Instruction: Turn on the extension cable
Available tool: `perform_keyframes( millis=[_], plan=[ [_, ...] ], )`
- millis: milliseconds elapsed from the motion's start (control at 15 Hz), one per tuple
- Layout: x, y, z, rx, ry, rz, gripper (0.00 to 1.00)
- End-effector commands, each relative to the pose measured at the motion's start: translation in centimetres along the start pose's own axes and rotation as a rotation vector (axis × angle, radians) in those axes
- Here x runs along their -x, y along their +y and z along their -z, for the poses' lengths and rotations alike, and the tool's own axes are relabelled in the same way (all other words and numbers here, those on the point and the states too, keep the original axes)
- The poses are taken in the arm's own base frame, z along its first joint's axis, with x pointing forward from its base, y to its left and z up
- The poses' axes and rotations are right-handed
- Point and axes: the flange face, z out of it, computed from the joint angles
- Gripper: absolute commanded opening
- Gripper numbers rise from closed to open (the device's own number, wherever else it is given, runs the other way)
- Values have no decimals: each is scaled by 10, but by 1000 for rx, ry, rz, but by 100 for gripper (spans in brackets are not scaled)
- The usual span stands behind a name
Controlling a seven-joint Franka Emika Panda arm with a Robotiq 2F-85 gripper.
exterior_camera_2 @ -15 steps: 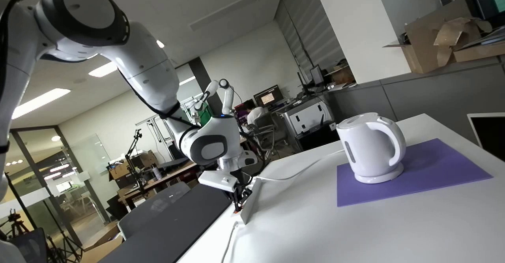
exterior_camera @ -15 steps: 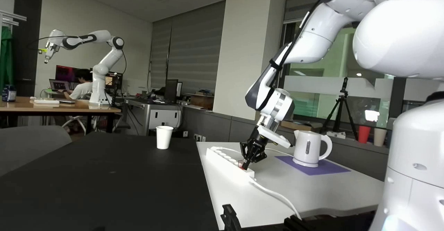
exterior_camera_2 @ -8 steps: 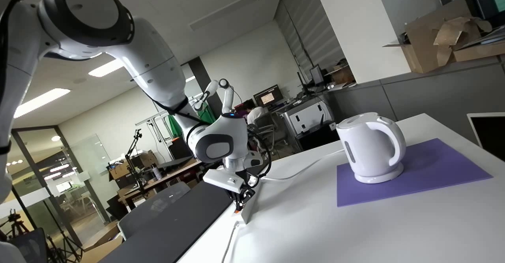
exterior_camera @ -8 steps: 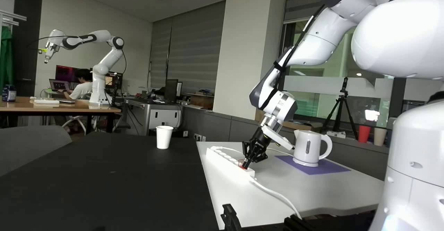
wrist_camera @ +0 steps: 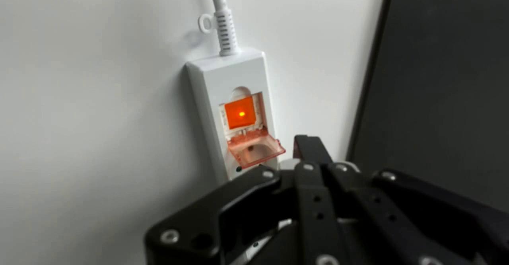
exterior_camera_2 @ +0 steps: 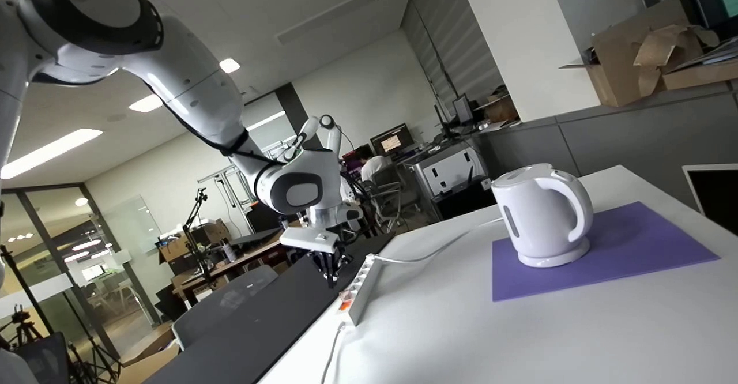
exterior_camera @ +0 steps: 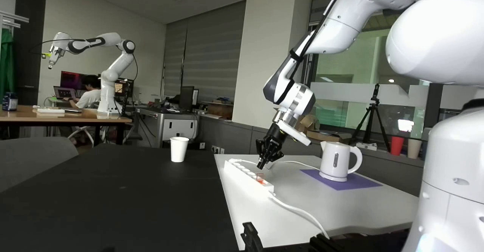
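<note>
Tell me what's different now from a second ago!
The gripper rose up, away from the orange switch of the power strip, and holds nothing. The power strip's switch end seems nudged slightly toward the black table. The kettle, purple mat and paper cup stayed put.

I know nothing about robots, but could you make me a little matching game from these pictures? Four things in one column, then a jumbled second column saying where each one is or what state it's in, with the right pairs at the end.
Things
1. the kettle
2. the white cup
3. the switch on the extension cable
4. the gripper

Places and states
A. orange, with a bright spot in its middle
B. standing on the black table
C. shut, apart from the switch
D. standing on the purple mat

Right pairs: 1-D, 2-B, 3-A, 4-C
</note>
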Motion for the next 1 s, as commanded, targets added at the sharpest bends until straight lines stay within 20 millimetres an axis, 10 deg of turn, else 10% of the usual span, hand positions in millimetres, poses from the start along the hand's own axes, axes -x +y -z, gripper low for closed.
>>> perform_keyframes(
  millis=[0, 667, 933],
  plan=[
    [-5, -18, 20, 138, -89, -43, 27],
    [-15, -27, 27, 306, -169, -46, 95],
    [-23, -30, 39, 319, -35, -70, 100]
  ],
)
